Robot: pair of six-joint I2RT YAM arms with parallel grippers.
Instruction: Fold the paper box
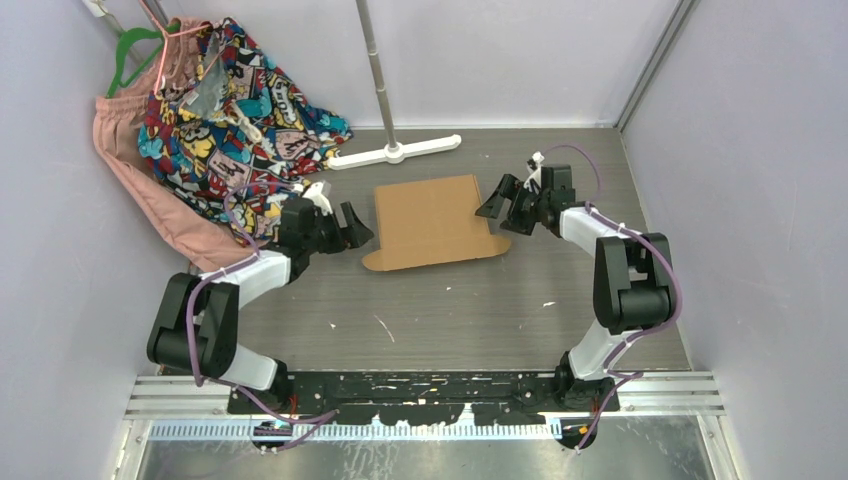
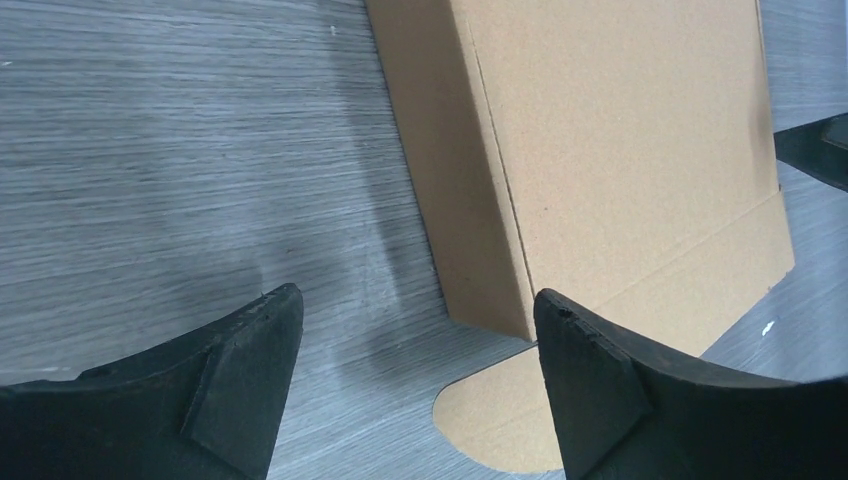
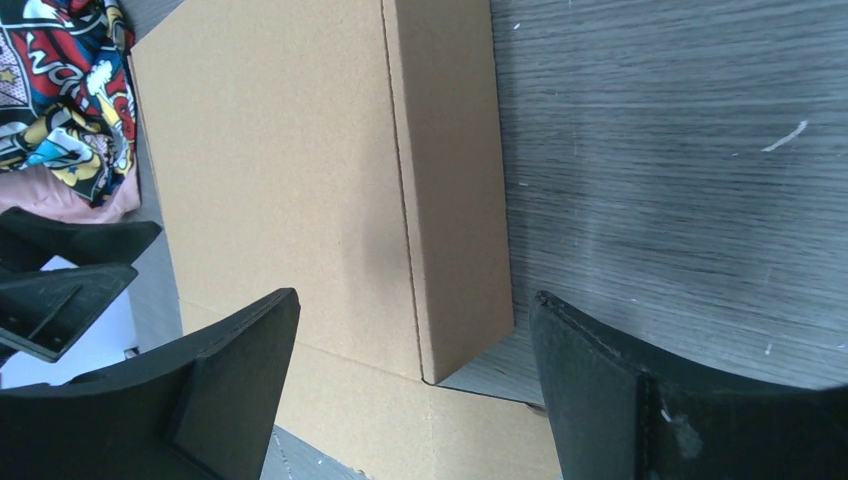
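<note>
The plain brown corrugated cardboard paper box (image 1: 432, 220) lies flat on the grey wood-grain table (image 1: 450, 310), folded into a shallow rectangle, directly between the two hands. The left hand (image 1: 358, 228) sits just beside the box's left side, released, with its black fingers (image 2: 240, 380) spread wide. Nothing is between them and they are clear of the cardboard. In the left wrist view the box's low side wall stands just ahead of this hand. A rounded cardboard tab (image 2: 500, 425) lies flat on the table at the box's near corner, close beside the hand's right-side finger.

The right hand (image 1: 500, 207) faces the opposite side of the box, just beside it and likewise released, its jaws wide apart and gripping nothing. In its wrist view the box's other side wall and near corner sit just ahead of the gap between the fingers, and the left hand shows as dark shapes beyond the far side of the box.

Behind the left hand, well apart from the box, hang a bright comic-print cloth (image 1: 225, 110) and a pink garment (image 1: 150, 190) – a green hanger (image 1: 130, 50) is above them. A white stand base (image 1: 395, 152) lies beyond the box's far edge
</note>
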